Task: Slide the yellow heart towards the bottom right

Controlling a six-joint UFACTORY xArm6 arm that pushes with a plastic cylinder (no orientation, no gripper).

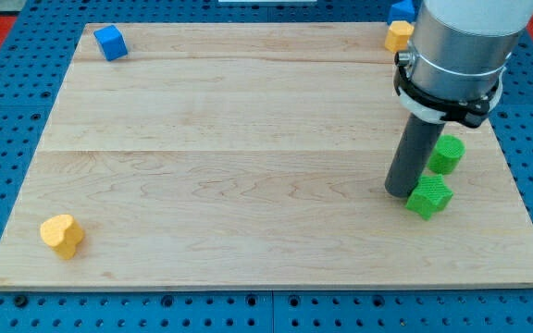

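The yellow heart lies near the board's bottom left corner. My tip rests on the board at the view's right, far from the heart. It stands just left of a green star-shaped block and close to a green round block. The rod and the arm's grey body hide part of the board's top right.
A blue cube sits at the top left corner. A yellow block and a blue block sit at the top right edge, partly hidden by the arm. The wooden board lies on a blue perforated table.
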